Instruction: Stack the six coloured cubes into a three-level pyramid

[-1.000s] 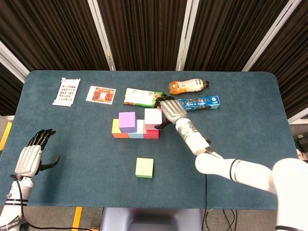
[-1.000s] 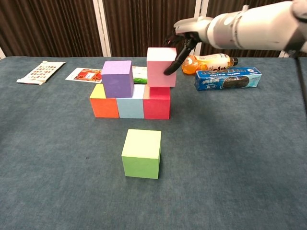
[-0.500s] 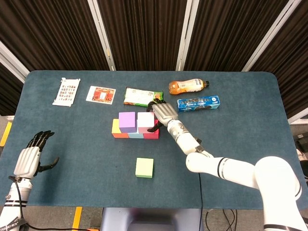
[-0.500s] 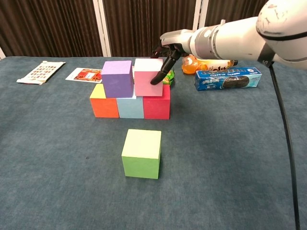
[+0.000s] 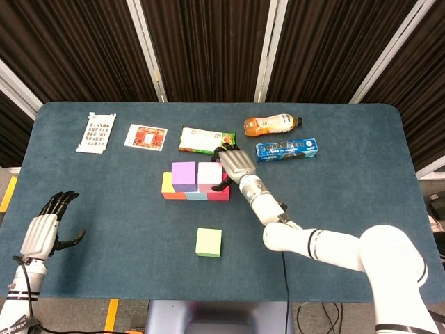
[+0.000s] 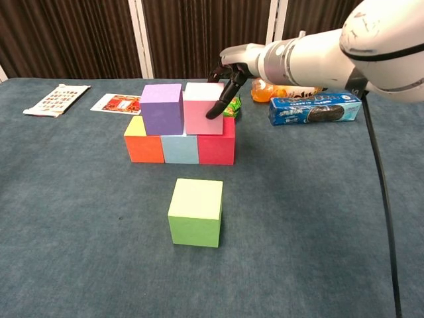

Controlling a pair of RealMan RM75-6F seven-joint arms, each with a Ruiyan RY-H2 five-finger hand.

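The pink cube point(image 6: 203, 108), apparently light, rigid and best taken by opposite flat faces, is held on the second level beside the purple cube point(image 6: 161, 108) by the right hand point(image 6: 228, 78), fingers clamped on it.

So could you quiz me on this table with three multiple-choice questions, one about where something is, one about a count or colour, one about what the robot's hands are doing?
1. Where is the green cube?
A. on top of the stack
B. alone on the table, in front of the stack
C. in the left hand

2. How many cubes form the stack's bottom row?
A. two
B. three
C. four

3. What is the right hand doing?
A. its fingers touch the pink cube
B. holding the bottle
C. resting flat on the table

Answers: 1 B, it stands apart, nearer the camera. 2 B, orange, light blue and red sit side by side. 3 A, fingers lie against the pink cube's right side.
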